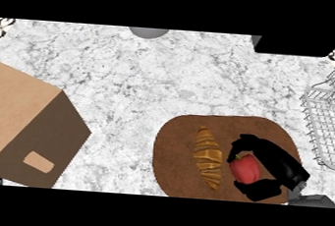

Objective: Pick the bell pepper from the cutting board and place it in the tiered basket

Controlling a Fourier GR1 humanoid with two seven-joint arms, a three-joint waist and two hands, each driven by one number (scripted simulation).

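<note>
Right hand (272, 166) curled round red bell pepper (245, 168), fingers and thumb wrapping both ends; pepper on round brown cutting board (178, 157), right half; croissant (208, 157) just beside pepper, left side; likely risk: lift may nudge croissant; pepper round, may slip in transit; wire tiered basket (328, 121) at counter (165, 75) right edge, rim could snag hand; left hand unseen.

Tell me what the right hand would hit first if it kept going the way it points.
The right hand, curled round the bell pepper, points toward the view's left, so it would probably meet the croissant first; height is unclear.
</note>
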